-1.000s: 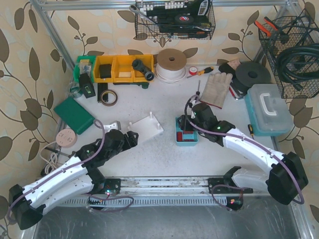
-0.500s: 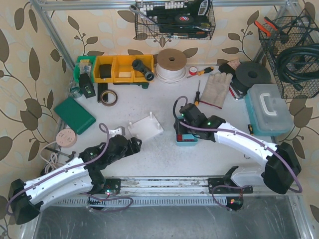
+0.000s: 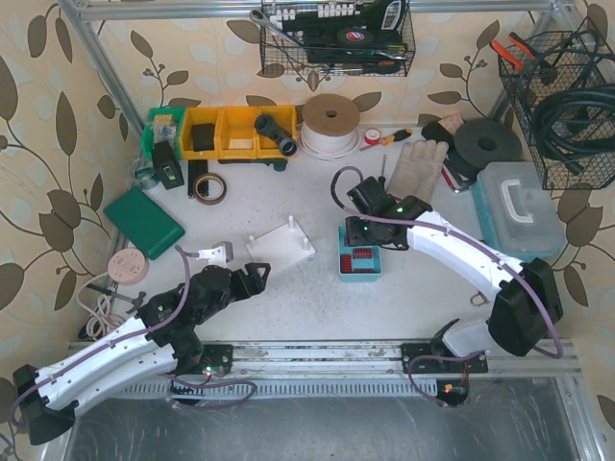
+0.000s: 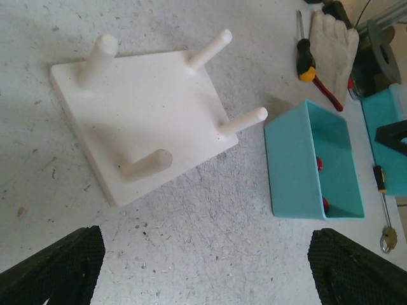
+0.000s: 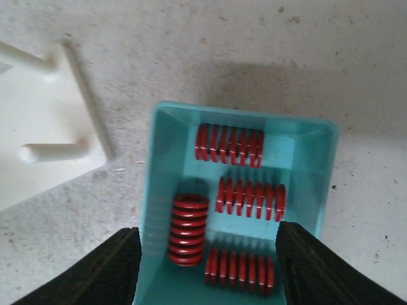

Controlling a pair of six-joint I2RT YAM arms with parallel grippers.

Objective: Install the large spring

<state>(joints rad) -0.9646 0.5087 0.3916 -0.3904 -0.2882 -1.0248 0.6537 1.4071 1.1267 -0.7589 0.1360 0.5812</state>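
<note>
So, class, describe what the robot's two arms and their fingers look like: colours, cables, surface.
The left arm and right arm share one build: white shells between black joints, with a purple cable running along each. Small green lights glow near the wrists. The fingers are black with a fine gridded texture.

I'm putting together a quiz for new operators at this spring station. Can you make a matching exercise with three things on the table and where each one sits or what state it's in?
1. red springs
2. white peg plate
3. screwdriver

A. beside the glove
B. all four pegs bare
C. lying inside the teal bin

Pairs: 1-C, 2-B, 3-A.
</note>
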